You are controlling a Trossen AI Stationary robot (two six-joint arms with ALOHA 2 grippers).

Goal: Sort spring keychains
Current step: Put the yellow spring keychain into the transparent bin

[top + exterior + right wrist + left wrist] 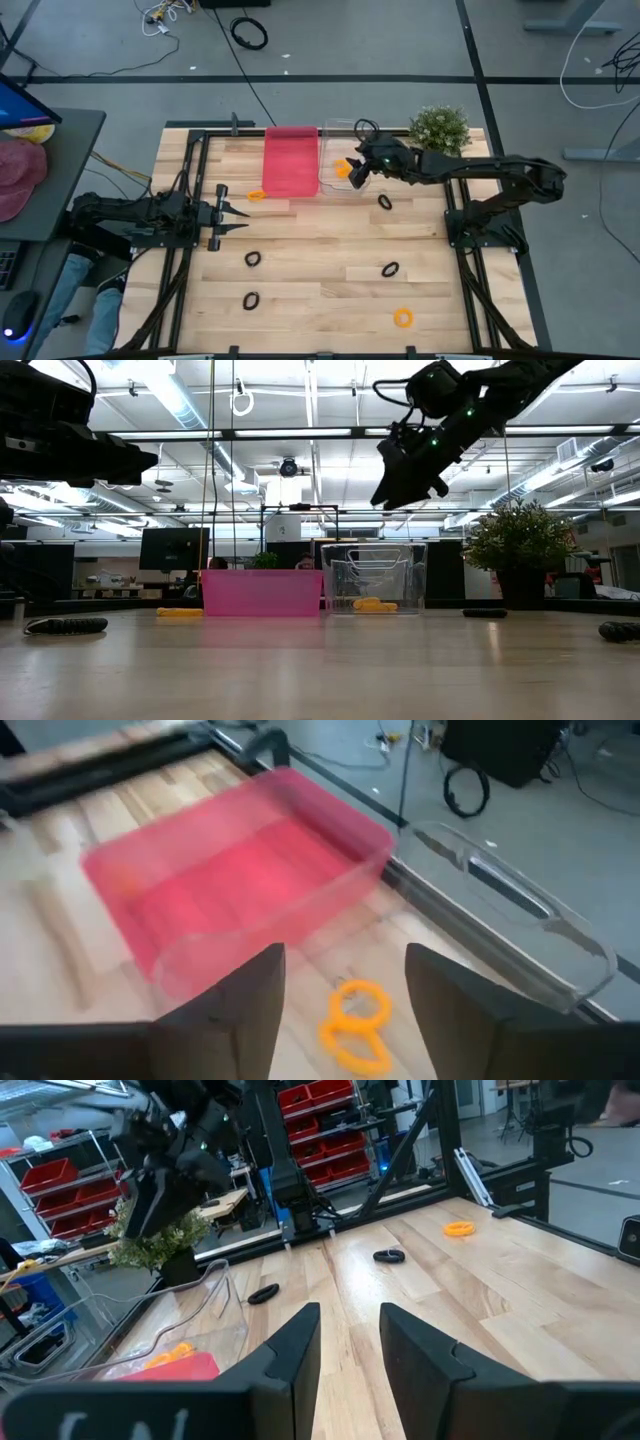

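Observation:
Two orange spring keychains (355,1020) lie on the floor of the clear bin (333,186), which stands beside the pink bin (290,160) at the table's far edge. My right gripper (358,176) hangs open well above the clear bin (375,575), with the orange loops below its fingers (240,1010). More keychains lie loose on the table: black ones (385,202), (390,269), (252,259), (250,299), and orange ones (402,318), (257,195). My left gripper (235,212) waits at the table's left, level, its fingers (290,1360) apart with nothing between them.
A potted plant (440,127) stands at the far right corner, next to the right arm. The dark frame rails (195,160) run along the table's sides. A red cap (20,175) and a desk lie off the table's left.

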